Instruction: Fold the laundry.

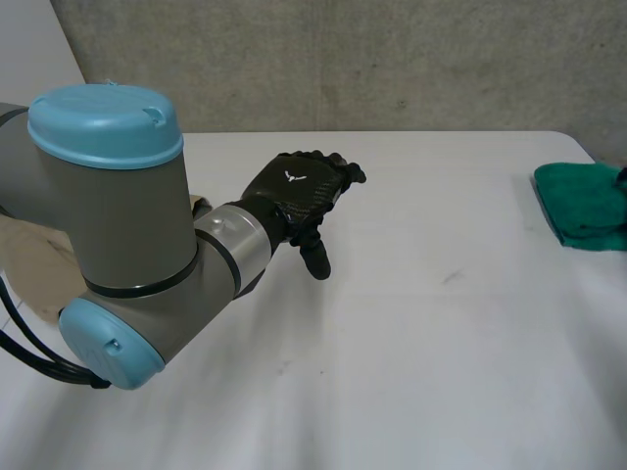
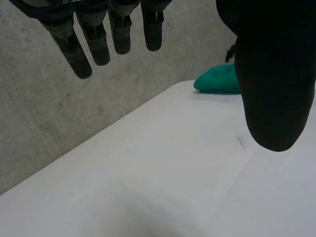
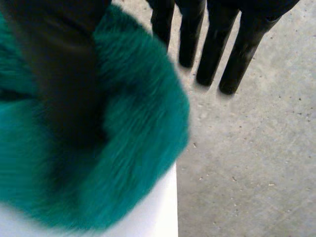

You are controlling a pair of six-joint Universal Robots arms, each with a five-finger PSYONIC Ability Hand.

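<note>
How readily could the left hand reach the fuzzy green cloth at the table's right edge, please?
Probably yes, with a stretch: only bare white table separates the open left hand from the green cloth; the right hand is nearer.

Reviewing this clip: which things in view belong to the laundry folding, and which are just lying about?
Part of the job:
green cloth, at the right edge of the table
right hand, open, at that cloth
left hand, open above the table

Lying about:
tan item behind the left arm; unclear what it is
</note>
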